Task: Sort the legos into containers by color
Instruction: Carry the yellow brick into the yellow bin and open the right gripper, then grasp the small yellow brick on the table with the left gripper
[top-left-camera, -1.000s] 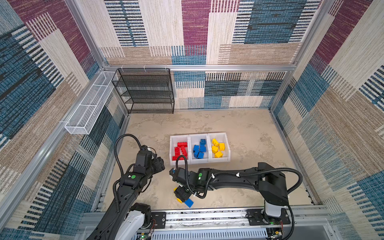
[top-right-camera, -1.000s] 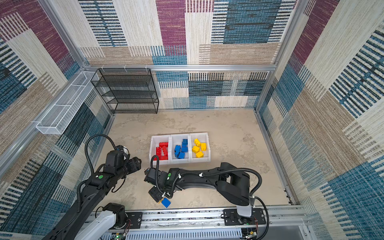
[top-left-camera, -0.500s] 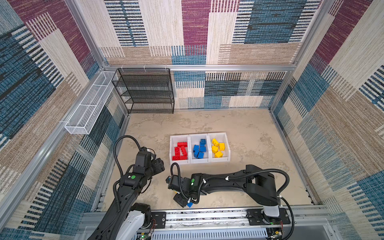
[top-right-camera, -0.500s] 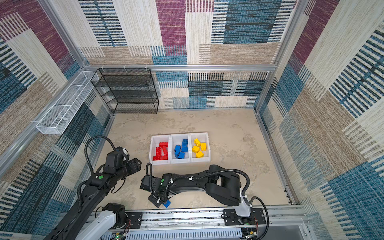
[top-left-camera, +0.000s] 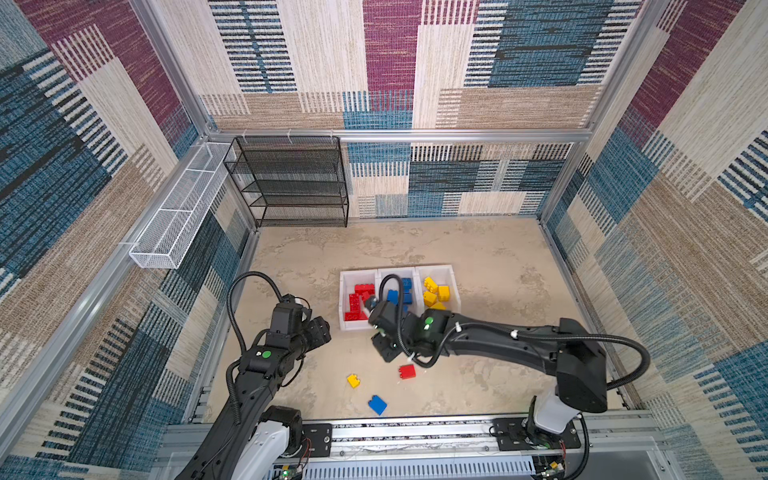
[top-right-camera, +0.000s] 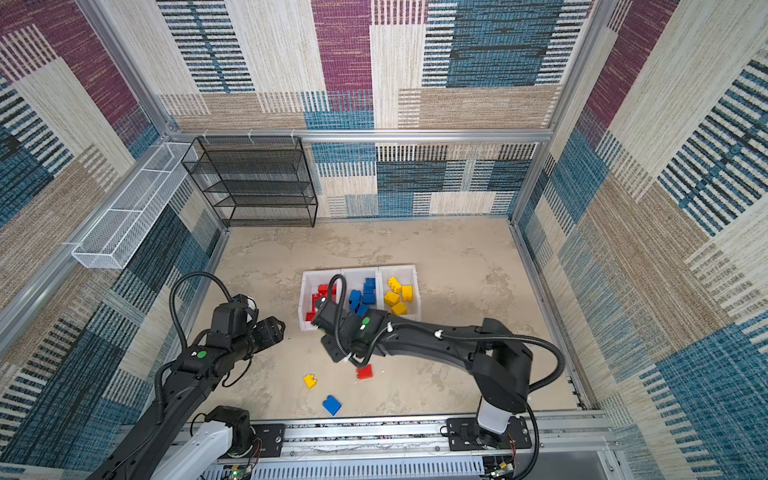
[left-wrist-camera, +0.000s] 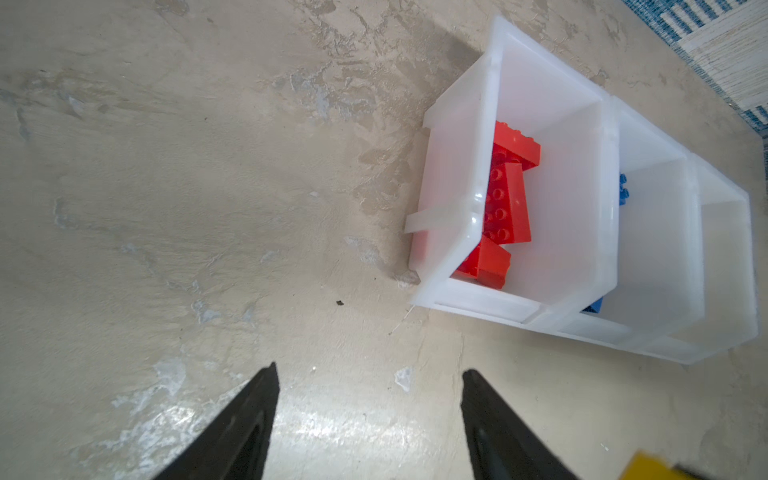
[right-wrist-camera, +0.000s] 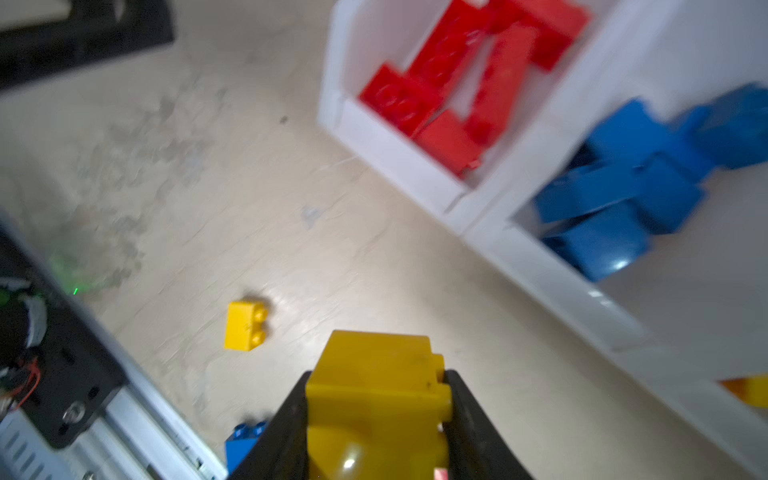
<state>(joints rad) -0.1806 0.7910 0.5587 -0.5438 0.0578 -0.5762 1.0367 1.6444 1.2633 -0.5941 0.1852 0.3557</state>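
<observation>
The right hand (right-wrist-camera: 377, 409) is clamped on a yellow brick (right-wrist-camera: 374, 370) above the surface (top-left-camera: 478, 257), with the white bins (top-left-camera: 398, 270) just ahead of it. Near it lie a small yellow brick (top-left-camera: 353, 380), a red brick (top-left-camera: 407, 371) and a blue brick (top-left-camera: 377, 404). The left hand (left-wrist-camera: 370, 370) is apart and empty.

My left gripper (left-wrist-camera: 369, 370) hangs open over the floor (left-wrist-camera: 208, 187), white bins (left-wrist-camera: 457, 116) just ahead, red bricks (left-wrist-camera: 507, 203) in the nearest one.
</observation>
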